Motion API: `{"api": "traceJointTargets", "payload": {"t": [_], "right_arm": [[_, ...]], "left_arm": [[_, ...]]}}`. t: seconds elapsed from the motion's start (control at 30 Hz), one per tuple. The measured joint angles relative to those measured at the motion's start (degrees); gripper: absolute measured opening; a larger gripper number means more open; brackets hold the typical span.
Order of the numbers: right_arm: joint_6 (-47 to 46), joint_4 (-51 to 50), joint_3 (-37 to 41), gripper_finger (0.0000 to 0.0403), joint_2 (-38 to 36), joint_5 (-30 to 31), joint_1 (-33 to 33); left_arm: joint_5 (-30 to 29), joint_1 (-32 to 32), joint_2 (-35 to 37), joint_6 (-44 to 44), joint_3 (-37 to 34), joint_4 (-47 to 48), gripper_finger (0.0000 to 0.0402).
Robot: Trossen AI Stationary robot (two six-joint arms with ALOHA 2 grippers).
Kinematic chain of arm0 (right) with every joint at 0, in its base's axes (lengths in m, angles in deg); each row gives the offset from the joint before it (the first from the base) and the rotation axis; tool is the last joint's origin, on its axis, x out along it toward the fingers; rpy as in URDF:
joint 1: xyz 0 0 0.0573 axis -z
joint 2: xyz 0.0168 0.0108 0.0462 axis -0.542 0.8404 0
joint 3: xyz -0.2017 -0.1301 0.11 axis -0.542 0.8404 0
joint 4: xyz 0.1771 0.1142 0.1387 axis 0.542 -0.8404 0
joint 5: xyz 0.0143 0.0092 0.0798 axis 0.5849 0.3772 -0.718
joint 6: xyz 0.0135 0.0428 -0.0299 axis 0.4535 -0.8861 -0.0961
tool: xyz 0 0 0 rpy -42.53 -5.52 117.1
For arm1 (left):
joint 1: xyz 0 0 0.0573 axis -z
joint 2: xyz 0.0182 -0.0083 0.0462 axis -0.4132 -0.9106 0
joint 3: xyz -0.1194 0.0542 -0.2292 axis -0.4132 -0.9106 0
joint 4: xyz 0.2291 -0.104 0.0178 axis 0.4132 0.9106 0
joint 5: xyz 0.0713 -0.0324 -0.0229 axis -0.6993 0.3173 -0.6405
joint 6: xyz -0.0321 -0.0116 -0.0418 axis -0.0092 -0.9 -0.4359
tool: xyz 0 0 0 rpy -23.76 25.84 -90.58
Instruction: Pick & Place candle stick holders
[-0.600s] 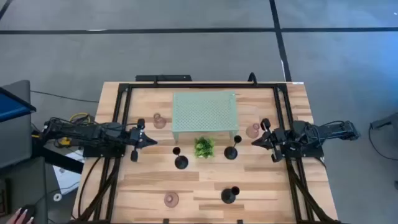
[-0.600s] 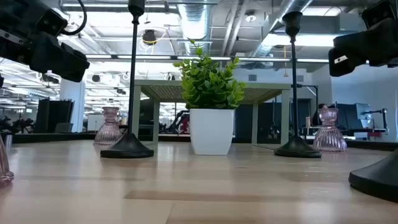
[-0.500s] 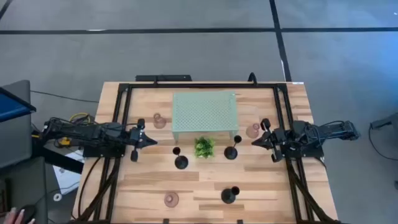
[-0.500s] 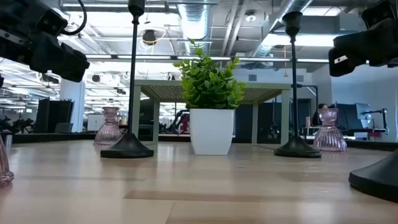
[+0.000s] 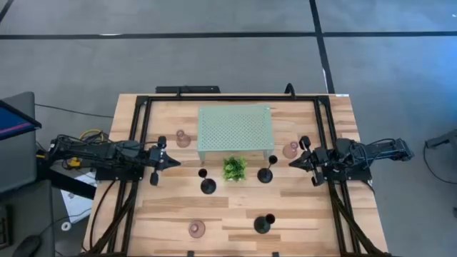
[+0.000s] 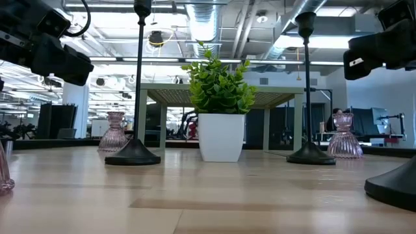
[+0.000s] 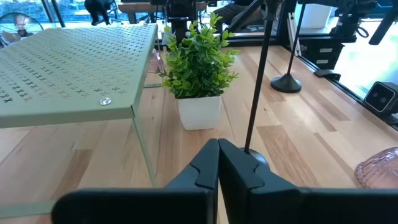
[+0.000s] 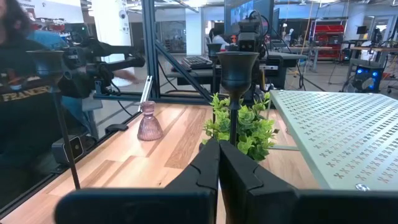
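Note:
Three black candle stick holders stand on their round bases: one left of the plant [image 5: 208,185], one right of it [image 5: 265,175], one near the front edge [image 5: 262,225]. Three pinkish glass holders stand at far left [image 5: 183,138], far right [image 5: 290,150] and front left [image 5: 196,229]. My left gripper [image 5: 176,163] is shut and empty above the table's left side, pointing at the left black holder [image 7: 255,93]. My right gripper [image 5: 292,163] is shut and empty above the right side, pointing at the right black holder [image 8: 237,68].
A mint-green perforated stand [image 5: 234,128] stands at the far middle, with a small green plant in a white pot [image 5: 233,168] in front of it. A black frame [image 5: 140,107] runs around the table. A person [image 8: 22,93] shows beyond the table's front edge.

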Motion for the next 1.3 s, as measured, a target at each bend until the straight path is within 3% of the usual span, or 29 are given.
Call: {"api": "traceJointTargets", "payload": {"t": [1.3], "right_arm": [[0.0,0.0,0.0,0.0,0.0,0.0,0.0]], "left_arm": [[0.0,0.0,0.0,0.0,0.0,-0.9,0.0008]]}}
